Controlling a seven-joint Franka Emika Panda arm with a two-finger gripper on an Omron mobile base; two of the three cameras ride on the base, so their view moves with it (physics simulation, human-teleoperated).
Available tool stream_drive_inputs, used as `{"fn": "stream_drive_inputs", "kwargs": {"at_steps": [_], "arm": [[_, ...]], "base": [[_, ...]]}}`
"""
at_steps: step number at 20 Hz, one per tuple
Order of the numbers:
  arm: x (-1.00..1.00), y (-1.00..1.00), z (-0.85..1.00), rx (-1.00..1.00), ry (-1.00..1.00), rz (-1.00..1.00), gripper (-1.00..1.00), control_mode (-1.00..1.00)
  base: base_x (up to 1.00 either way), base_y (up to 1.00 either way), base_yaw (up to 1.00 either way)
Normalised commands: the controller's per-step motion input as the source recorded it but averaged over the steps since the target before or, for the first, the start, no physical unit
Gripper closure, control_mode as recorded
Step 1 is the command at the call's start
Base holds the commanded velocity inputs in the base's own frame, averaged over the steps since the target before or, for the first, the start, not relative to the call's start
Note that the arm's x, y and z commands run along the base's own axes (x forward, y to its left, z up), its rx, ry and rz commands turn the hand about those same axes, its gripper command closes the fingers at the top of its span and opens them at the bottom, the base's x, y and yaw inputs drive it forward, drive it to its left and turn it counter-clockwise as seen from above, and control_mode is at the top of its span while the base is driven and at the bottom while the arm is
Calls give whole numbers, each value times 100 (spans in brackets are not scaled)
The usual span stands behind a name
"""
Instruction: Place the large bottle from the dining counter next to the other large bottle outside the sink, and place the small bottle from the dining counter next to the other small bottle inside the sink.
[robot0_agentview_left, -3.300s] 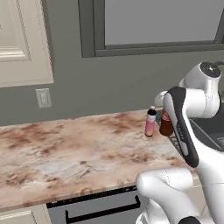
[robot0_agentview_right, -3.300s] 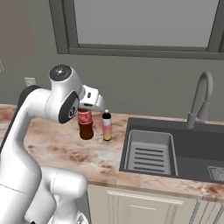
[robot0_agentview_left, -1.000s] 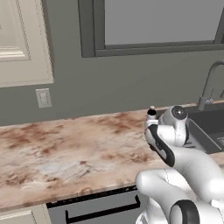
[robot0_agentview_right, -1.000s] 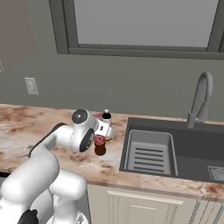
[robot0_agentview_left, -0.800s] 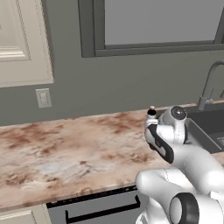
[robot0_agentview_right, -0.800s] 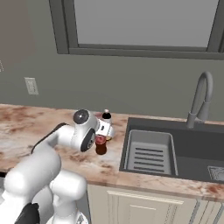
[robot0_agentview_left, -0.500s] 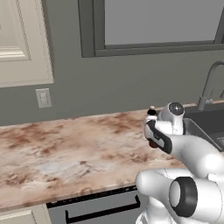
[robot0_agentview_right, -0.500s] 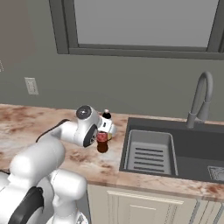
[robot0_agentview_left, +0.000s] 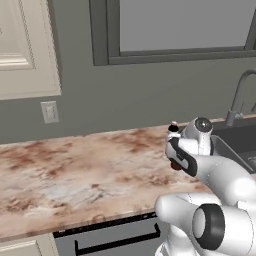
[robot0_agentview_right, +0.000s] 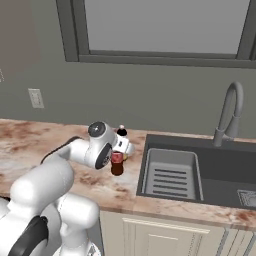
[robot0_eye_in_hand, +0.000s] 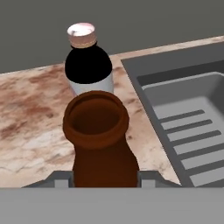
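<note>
Brown bottle (robot0_eye_in_hand: 101, 144): large, narrow-necked, open-mouthed, red band visible in the right base view (robot0_agentview_right: 117, 163). Stands upright on the marble countertop (robot0_agentview_right: 40, 140) just outside the sink's left rim. In the hand view it rises at 6 o'clock, directly between the gripper's (robot0_eye_in_hand: 105, 178) two finger pads (robot0_eye_in_hand: 61, 179), which sit against its sides at left and right; the pincer is closed on the bottle's body. Whether the base touches the stone cannot be told.

Gripper, right base view (robot0_agentview_right: 120, 152): at the end of the white arm, bent low over the counter, hand pressed close to both bottles. In the left base view (robot0_agentview_left: 176, 159) the dark hand covers most of the brown bottle (robot0_agentview_left: 175, 165), of which just a sliver shows.

Pinkish bottle (robot0_eye_in_hand: 87, 65): second large bottle, pale cap, dark upper body, pale lower band. Stands upright at 12 o'clock from the brown bottle in the hand view, just beside it, farther back on the counter. Cap visible above the hand in the right base view (robot0_agentview_right: 121, 132) and the left base view (robot0_agentview_left: 173, 127).

Sink (robot0_agentview_right: 200, 172): dark grey recessed basin at 3 o'clock from the bottles, with a light grey ribbed tray (robot0_eye_in_hand: 192, 122) in its left part.

Faucet (robot0_agentview_right: 227, 115): tall curved metal, at the far rim of the basin.
</note>
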Motion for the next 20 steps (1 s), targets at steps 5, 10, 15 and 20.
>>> {"fn": "stream_drive_inputs", "kwargs": {"at_steps": [5,10,15,20], "arm": [[-9,4,-52,0,0,0,100,-100],[-1,18,-69,0,0,0,100,-100],[-9,39,-75,0,0,0,-100,-100],[-15,19,-53,0,0,0,-100,-100]], "base": [[0,0,0],[0,0,0],[0,0,0],[0,0,0]]}}
